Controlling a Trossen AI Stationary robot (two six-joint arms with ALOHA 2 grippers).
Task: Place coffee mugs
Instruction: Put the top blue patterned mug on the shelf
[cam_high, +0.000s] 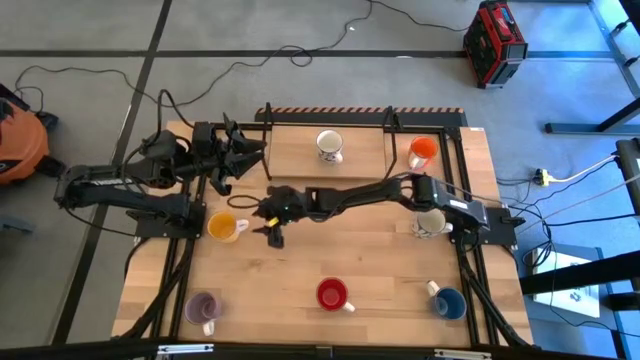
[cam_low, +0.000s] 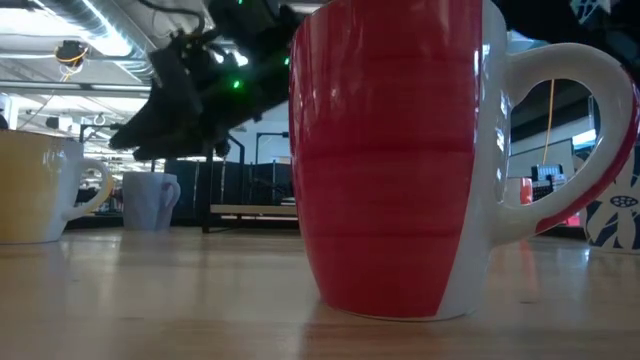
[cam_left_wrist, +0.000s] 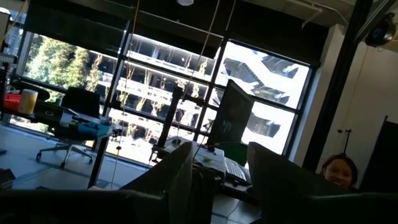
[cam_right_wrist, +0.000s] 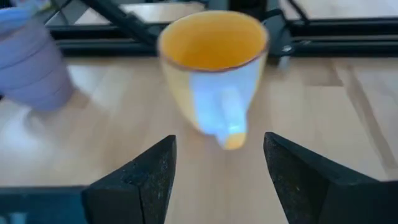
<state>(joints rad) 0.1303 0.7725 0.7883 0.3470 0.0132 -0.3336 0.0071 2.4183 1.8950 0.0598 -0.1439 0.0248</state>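
Jaws apart — yellow-orange mug (cam_right_wrist: 214, 68) ahead

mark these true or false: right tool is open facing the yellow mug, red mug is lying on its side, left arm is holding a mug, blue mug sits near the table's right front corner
1. The right tool is open, facing the yellow mug. True.
2. The red mug lies on its side. False: it stands upright on the table.
3. The left tool holds a mug. False: it is raised at the table's left rear, open and empty.
4. The blue mug sits near the right front corner. True.
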